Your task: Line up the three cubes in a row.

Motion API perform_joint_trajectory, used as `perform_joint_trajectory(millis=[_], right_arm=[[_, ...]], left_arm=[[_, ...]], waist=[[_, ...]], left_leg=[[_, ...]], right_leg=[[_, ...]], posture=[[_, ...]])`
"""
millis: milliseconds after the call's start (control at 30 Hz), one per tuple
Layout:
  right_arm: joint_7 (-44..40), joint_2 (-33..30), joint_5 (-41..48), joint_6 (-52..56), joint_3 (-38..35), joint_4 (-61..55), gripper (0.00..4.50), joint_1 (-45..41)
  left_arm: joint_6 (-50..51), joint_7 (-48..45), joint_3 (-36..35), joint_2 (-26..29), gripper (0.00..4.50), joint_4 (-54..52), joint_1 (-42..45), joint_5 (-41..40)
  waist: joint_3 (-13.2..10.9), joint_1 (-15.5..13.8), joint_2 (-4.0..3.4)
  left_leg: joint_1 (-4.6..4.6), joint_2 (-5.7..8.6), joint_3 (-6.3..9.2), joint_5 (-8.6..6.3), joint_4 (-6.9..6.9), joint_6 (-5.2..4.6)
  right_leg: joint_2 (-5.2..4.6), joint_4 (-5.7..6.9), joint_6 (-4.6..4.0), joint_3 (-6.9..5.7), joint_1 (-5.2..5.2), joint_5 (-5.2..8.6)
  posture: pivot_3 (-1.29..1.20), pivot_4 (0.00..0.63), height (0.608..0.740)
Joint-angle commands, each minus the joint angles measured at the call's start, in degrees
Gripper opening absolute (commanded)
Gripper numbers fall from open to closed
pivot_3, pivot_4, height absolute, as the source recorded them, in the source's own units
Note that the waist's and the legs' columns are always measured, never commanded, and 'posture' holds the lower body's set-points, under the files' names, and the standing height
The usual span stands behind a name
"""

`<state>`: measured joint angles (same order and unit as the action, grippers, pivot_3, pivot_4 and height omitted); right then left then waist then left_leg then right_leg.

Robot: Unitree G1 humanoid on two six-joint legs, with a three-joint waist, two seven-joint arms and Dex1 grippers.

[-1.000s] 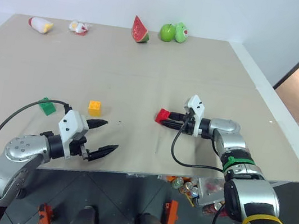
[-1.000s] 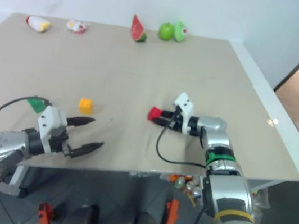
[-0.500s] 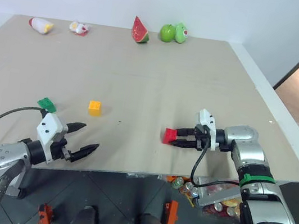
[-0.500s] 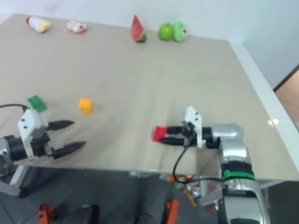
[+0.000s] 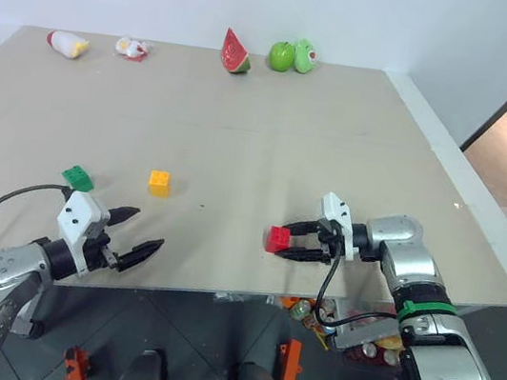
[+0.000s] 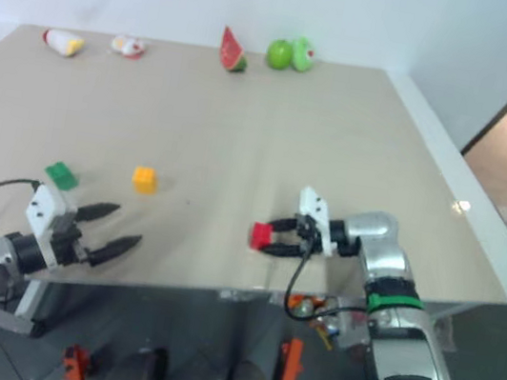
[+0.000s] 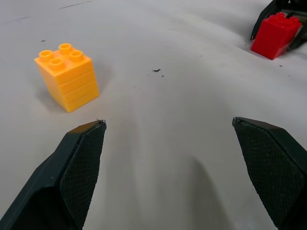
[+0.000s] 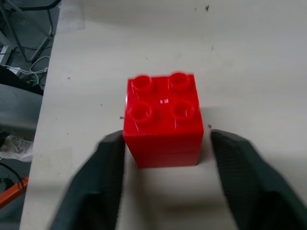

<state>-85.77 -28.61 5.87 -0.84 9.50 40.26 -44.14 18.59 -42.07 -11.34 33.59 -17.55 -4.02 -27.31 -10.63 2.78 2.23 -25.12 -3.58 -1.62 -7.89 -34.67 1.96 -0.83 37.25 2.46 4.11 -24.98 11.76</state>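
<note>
Your robot is showing two silver metal arms with rounded joint housings. Each one is carrying a white block at the wrist, just behind its gripper, and a black cable is looping back from that block. The left gripper and the right gripper are each wearing two black tapered fingers with a fine cross-hatched inner face. Behind the right white block, a green band and a yellow band are circling the arm.

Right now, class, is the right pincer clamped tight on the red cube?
No: the right pincer stands open, a visible gap showing between one finger and the red cube.
</note>
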Motion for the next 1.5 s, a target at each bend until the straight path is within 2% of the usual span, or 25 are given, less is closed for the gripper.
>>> perform_joint_trajectory(millis=[33, 233, 400, 500, 633, 767, 933, 1067, 1267, 1500], right_arm=[[-0.09, -1.57, 0.13, -1.49, -0.79, -0.27, 4.27, -2.12], [-4.30, -9.22, 3.67, 0.10, -4.20, -4.88, 4.27, -2.82], [-2.92, -13.25, 7.68, 2.99, -7.62, -8.39, 4.27, -5.24], [-0.19, -11.74, 11.22, 7.23, -9.62, -12.30, 4.27, -6.10], [2.71, -9.25, 13.18, 10.54, -9.35, -18.74, 4.27, -3.24], [5.42, -6.85, 12.25, 11.06, -7.44, -21.93, 4.27, -0.40], [5.78, -3.61, 13.57, 11.62, -5.55, -24.99, 4.27, 0.29], [5.98, -0.99, 13.68, 11.75, -4.34, -25.75, 4.27, -0.64], [5.83, 2.03, 13.59, 11.19, -2.84, -25.61, 4.27, -2.09], [6.75, 2.61, 14.04, 12.16, -2.77, -29.08, 4.27, -1.59]], left_arm=[[-1.55, 2.09, -0.65, -0.58, 4.40, 1.54, 1.58, 2.04], [-1.46, 5.01, 0.89, -0.91, 4.40, 5.64, 4.53, 6.58], [-0.25, 6.70, 1.07, -2.45, 4.40, 7.20, 7.10, 6.35], [-0.34, 7.53, 2.05, -3.66, 4.40, 8.24, 8.60, 7.24], [0.15, 8.36, 1.08, -4.36, 4.40, 7.81, 8.90, 6.59], [2.86, 10.47, -3.69, -4.10, 4.40, 2.97, 6.43, 3.26], [4.87, 14.27, -13.10, -5.44, 4.40, -2.22, -1.20, -1.04], [4.15, 14.42, -15.69, -5.58, 4.40, -3.76, -5.84, -1.42], [0.60, 11.10, -16.76, -2.23, 4.40, 2.67, -7.49, 1.16], [-3.74, 6.50, -15.26, 3.47, 4.40, 17.23, 0.65, 3.73]], waist=[[0.00, 0.00, 0.00], [-0.01, -0.28, -0.01], [-0.01, -0.12, -0.02], [-0.01, 0.04, -0.01], [0.00, -0.01, -0.01], [0.00, -0.06, 0.00], [0.00, 0.16, 0.00], [0.00, 0.06, 0.00], [0.01, -0.06, 0.02], [0.01, -0.05, 0.02]], left_leg=[[0.01, 0.00, 0.00, 0.00, -0.01, 0.00], [-0.04, 0.01, -0.02, 0.00, -0.02, 0.01], [-0.03, 0.00, -0.02, 0.00, 0.00, 0.01], [0.01, -0.01, 0.01, 0.00, 0.01, 0.01], [0.01, -0.05, 0.04, 0.00, 0.02, 0.01], [-0.08, -0.05, 0.05, 0.00, 0.00, 0.01], [-0.06, -0.05, -0.01, -0.01, 0.02, 0.02], [-0.03, -0.10, 0.05, 0.00, 0.02, 0.01], [-0.04, -0.07, 0.02, -0.04, -0.05, 0.08], [-0.06, -0.08, 0.01, -0.09, -0.02, 0.15]], right_leg=[[0.00, 0.00, 0.00, 0.00, 0.00, 0.00], [-0.02, 0.00, 0.04, 0.00, 0.00, 0.00], [-0.02, -0.01, 0.03, 0.00, -0.01, 0.04], [0.05, 0.00, 0.00, 0.02, -0.02, 0.01], [0.12, 0.01, -0.02, 0.03, -0.03, 0.00], [0.09, 0.00, 0.02, 0.03, -0.03, 0.04], [0.04, 0.00, 0.02, 0.07, -0.07, 0.04], [0.14, 0.04, -0.05, 0.03, -0.07, 0.00], [0.03, 0.03, -0.05, 0.00, -0.08, -0.04], [-0.02, 0.02, -0.12, -0.08, -0.14, -0.08]], posture=[[0.00, 0.150, 0.740], [0.00, 0.150, 0.740], [0.00, 0.150, 0.740], [0.00, 0.150, 0.740], [0.00, 0.150, 0.740], [0.00, 0.150, 0.740], [0.00, 0.150, 0.740], [0.00, 0.150, 0.740], [0.00, 0.150, 0.740], [0.00, 0.150, 0.740]])
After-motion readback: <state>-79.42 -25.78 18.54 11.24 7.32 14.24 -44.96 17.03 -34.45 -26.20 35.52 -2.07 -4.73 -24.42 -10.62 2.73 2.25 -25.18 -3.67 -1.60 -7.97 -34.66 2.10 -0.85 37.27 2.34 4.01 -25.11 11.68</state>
